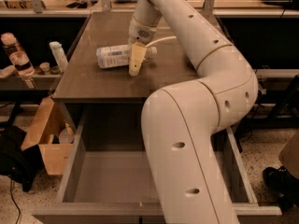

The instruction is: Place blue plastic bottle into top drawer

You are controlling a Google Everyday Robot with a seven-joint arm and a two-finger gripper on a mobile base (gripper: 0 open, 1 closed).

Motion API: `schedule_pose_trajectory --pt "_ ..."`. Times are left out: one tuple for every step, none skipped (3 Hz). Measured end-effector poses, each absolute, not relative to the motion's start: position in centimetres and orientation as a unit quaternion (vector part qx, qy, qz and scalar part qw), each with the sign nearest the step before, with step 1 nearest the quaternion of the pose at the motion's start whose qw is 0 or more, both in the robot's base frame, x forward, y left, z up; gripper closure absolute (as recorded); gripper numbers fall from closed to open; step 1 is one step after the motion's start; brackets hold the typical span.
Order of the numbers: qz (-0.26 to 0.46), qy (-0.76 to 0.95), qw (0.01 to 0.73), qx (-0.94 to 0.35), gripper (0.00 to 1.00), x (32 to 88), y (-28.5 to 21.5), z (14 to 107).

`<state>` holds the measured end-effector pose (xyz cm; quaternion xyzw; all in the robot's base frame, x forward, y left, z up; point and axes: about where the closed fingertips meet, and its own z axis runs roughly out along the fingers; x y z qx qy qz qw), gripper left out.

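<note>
I cannot tell if the jaws of my gripper, at the blue plastic bottle lying on the tabletop, hold it; a weak hold could let it roll away.

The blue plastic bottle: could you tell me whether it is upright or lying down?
Lying down: the blue plastic bottle rests lengthwise on the table, with the pincer at its cap end.

Speckled floor under a brown table — an open cardboard box stands at its left, dim shelving beyond. The gripper sits low over the tabletop.
</note>
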<state>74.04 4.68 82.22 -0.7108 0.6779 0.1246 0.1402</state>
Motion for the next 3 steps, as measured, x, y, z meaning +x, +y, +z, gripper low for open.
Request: schedule_pose_trajectory --pt "0.122 0.678 0.150 -0.710 0.23 74.62 5.15 82.06" --pt "0.122 0.678 0.151 -0.709 0.47 74.66 5.19 82.04" --pt "0.122 0.678 0.151 -0.709 0.71 74.66 5.19 82.04"
